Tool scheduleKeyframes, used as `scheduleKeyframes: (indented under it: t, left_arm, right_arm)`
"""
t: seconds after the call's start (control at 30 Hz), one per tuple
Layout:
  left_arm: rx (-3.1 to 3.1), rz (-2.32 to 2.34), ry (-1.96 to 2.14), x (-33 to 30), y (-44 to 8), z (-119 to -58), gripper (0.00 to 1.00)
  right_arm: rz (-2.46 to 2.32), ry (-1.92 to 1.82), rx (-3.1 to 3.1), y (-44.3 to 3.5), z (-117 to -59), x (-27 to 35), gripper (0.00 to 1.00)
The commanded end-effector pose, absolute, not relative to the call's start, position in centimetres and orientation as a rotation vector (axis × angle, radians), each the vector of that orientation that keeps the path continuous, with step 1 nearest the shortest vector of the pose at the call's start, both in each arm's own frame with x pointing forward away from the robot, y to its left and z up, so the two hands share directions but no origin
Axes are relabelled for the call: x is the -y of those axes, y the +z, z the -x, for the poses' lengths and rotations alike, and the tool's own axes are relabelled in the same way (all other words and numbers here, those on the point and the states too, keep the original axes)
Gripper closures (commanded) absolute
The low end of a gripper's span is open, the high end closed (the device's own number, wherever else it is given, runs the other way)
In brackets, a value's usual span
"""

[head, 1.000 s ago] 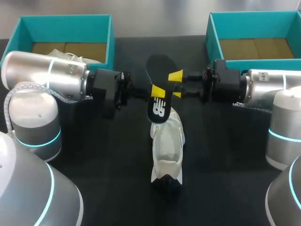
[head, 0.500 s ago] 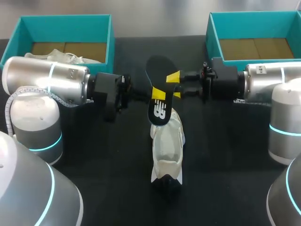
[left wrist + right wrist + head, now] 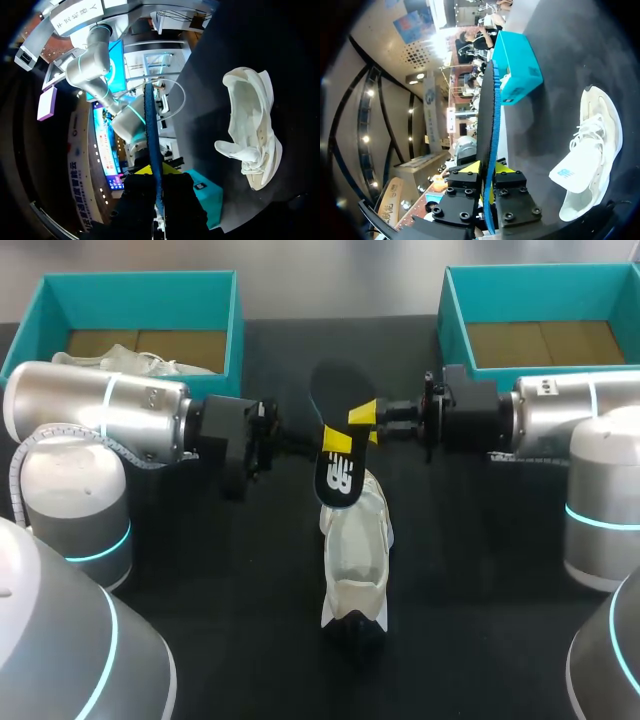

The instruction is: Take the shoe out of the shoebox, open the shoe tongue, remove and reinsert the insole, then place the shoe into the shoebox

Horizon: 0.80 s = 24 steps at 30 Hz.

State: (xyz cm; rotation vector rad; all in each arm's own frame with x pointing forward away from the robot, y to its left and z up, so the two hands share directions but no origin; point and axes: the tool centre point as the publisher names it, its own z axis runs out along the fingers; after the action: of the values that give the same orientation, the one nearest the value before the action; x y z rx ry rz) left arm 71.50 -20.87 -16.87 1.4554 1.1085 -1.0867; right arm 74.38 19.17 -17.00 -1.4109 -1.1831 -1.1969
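Closest in from the overhead cam, the white shoe (image 3: pixel 355 545) lies on the black bench (image 3: pixel 480 560) around dead centre, long axis running 6 to 12 o'clock. Its 6 o'clock end goes dark and I can't really make it out. Right behind it the black insole (image 3: pixel 336 470) stands up on edge, and its lower end overlaps the shoe's opening, so I can't tell if they're touching. The left end effector (image 3: pixel 335 442) comes in from 9 o'clock and the right end effector (image 3: pixel 365 418) from 3 o'clock. Both are clamped on the insole, and each wrist cam shows it edge-on between the fingers. One of the left one's yellow tips shows plainly against the insole's face. Further back, the left shoebox (image 3: pixel 140 280) sits at 10 o'clock with its near wall blocked by the arm and a second white shoe (image 3: pixel 150 363) peeking out. The right shoebox (image 3: pixel 540 272) at 2 o'clock is cut off at the edge.
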Motion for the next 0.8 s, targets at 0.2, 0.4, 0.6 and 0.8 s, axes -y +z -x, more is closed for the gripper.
scheduleKeyframes:
  t: [0.2,0.4,0.6,0.8]
  left_arm:
    - [-1.107,-1.454,-1.085,21.0,-16.9,-71.5,1.00]
    - [-1.107,-1.454,-1.085,21.0,-16.9,-71.5,1.00]
    - [-1.107,-1.454,-1.085,21.0,-16.9,-71.5,0.42]
    - [-1.141,-1.444,-1.103,19.2,-16.1,-70.6,0.00]
  right_arm:
    - [1.420,-1.201,1.181,-16.8,-74.1,-19.5,0.87]
    - [1.418,-1.202,1.183,-16.4,-73.9,-19.7,1.00]
    - [1.420,-1.197,1.183,-16.5,-73.8,-19.8,1.00]
    - [1.418,-1.200,1.165,-17.2,-73.8,-19.5,1.00]
